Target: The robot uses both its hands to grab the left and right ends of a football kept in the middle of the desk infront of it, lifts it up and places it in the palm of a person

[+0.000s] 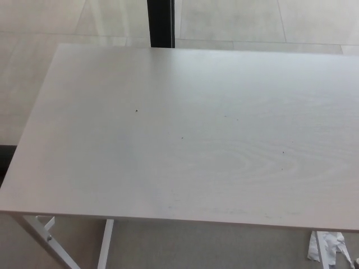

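From the head view, the one view you have, you are looking down on a pale, wood-grain desk [185,134] that fills most of the picture, its far edge running across the top and its near edge across the bottom. Neither of the robot's hands shows anywhere in this view, so you cannot tell how far either one is open, nor whether it holds or touches anything. The football does not show either; the middle of the desk top shows only bare surface with a few tiny dark specks [137,110] scattered on it, so you cannot say from this picture where the ball is. Beyond the far edge of the desk you see a light tiled floor [235,22] and a dark upright post [161,22] standing just behind the desk, a little left of centre. Under the near edge, at lower left, the white desk legs [104,244] slant down to a grey floor, and at lower right a crumpled white scrap [328,247] lies on that floor beside another leg.
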Available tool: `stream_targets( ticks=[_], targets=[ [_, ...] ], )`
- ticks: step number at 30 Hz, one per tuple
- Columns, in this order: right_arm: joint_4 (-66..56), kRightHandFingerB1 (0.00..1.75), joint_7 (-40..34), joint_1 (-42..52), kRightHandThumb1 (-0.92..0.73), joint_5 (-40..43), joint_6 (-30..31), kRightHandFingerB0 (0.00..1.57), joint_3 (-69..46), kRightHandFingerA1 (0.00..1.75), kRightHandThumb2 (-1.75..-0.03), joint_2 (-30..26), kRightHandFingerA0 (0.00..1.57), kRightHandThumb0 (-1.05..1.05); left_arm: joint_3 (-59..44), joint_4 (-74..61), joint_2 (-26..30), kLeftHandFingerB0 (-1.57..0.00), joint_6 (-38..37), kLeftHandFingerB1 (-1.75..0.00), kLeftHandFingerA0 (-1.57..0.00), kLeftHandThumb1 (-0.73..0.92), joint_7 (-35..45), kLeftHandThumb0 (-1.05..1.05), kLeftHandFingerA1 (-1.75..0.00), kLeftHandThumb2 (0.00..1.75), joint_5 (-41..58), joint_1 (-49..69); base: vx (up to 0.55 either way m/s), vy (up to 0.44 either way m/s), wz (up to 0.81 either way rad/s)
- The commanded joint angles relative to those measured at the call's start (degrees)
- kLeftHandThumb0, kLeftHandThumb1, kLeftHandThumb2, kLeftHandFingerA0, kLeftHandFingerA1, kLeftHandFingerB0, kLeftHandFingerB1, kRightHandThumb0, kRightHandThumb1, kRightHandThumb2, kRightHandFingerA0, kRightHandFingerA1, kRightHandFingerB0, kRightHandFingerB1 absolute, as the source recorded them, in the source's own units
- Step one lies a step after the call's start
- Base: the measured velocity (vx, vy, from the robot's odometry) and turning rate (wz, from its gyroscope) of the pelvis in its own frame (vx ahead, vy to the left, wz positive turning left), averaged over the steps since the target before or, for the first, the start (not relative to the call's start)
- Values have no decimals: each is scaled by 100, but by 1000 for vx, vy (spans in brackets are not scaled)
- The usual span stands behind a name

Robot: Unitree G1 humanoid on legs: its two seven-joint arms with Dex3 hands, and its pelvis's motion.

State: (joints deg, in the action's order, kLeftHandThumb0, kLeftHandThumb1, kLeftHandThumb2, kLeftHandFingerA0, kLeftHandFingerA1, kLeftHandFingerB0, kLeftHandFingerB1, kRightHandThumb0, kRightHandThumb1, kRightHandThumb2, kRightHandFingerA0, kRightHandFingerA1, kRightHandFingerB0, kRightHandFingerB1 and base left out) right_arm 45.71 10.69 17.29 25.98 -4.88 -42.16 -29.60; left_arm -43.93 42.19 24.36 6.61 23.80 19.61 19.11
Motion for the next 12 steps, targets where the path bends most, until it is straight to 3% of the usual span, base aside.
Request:
stream_targets(
  ticks=[1, 2, 3, 4, 6, 7, 8, 9, 10, 12],
  targets=[
    [212, 48, 158, -11, -53, -269, -395, 27, 112, 127, -57, -253, 124, -67, -42, 91, 69, -67, -396, -46, -88, 45, -34, -52, -48, 55, 139, 36, 0, 0, 0],
    [222, 49, 194, -9, -54, -275, -385, 25, 135, 103, -57, -273, 114, -68, -37, 76, 65, -69, -378, -46, -89, 45, -50, -53, -49, 55, 145, 46, 0, 0, 0],
    [227, 55, 275, 33, -43, -382, -348, 23, 261, 120, -83, -342, 121, -70, 27, 24, 78, -64, -392, -44, -87, 46, -54, -57, -49, 55, 87, 82, 0, 0, 0],
    [273, 49, 324, 44, -57, -457, -384, 23, 342, 123, -58, -386, 126, -70, 60, 13, 87, -64, -412, -44, -87, 46, -45, -58, -49, 55, 59, 96, 0, 0, 0],
    [370, 49, 369, 53, -57, -486, -472, 23, 415, 123, -58, -434, 126, -70, 95, 23, 91, -64, -426, -44, -87, 46, -52, -58, -49, 55, 60, 86, 0, 0, 0],
    [404, 50, 477, 40, -51, -423, -453, 29, 400, 90, -57, -438, 107, -74, 80, 17, 89, -63, -396, -47, -84, 40, -49, -64, -53, 60, 87, 87, 0, 0, 0],
    [447, 56, 671, 25, -43, -319, -437, 27, 377, 72, -82, -444, 69, -78, 67, 27, 91, -59, -383, -55, -78, 36, -29, -64, -60, 77, 120, 86, 0, 0, 0],
    [479, 56, 802, 15, -43, -269, -457, 27, 365, 72, -82, -450, 69, -78, 73, 51, 97, -59, -411, -55, -78, 36, -4, -64, -60, 77, 126, 84, 0, 0, 0],
    [401, 50, 871, 57, -51, -258, -428, 26, 373, 61, -56, -443, 69, -72, 67, 38, 88, -59, -460, -55, -75, 37, 83, -64, -61, 77, 156, 107, 0, 0, 0],
    [402, 51, 882, 72, -50, -311, -447, 27, 409, 63, -58, -460, 74, -75, 74, 3, 78, -59, -495, -55, -75, 37, 117, -64, -61, 78, 158, 141, 0, 0, 0]
  ],
)
